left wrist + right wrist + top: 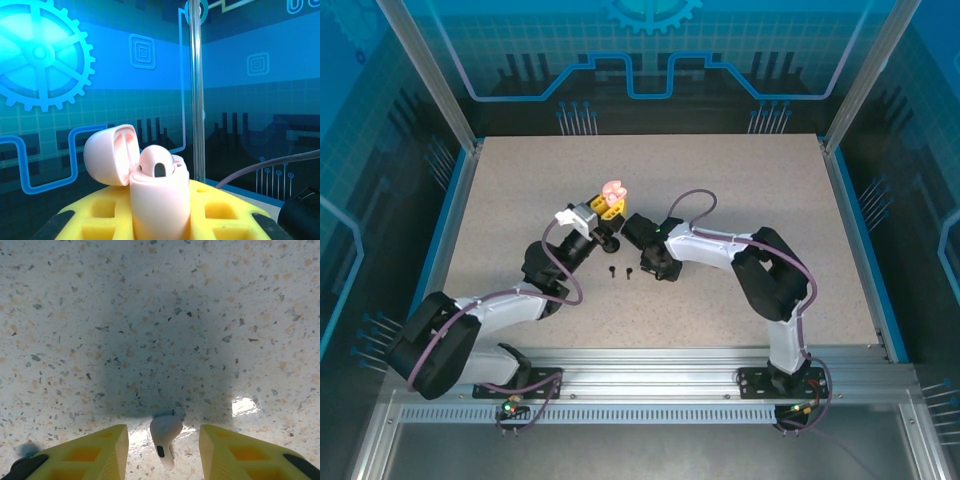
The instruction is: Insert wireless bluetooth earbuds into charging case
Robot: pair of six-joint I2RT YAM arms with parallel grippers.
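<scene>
Our left end effector (160,222) clamped on pink charging case (159,195), lid (107,152) open, held up for loading. Our right end effector (163,445) apart, straddling pale earbud (165,432) lying on bench (150,315) between fingers (100,450); we judge pinch next.

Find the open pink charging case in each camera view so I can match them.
Top external: open pink case just above centre, held in the left claw.
Left wrist: the case bottom centre, lid flipped left, between yellow fingers.
Right wrist: a pale earbud on the speckled table, within the open right claw.
Shared landmark: the left claw's yellow fingers.
</scene>
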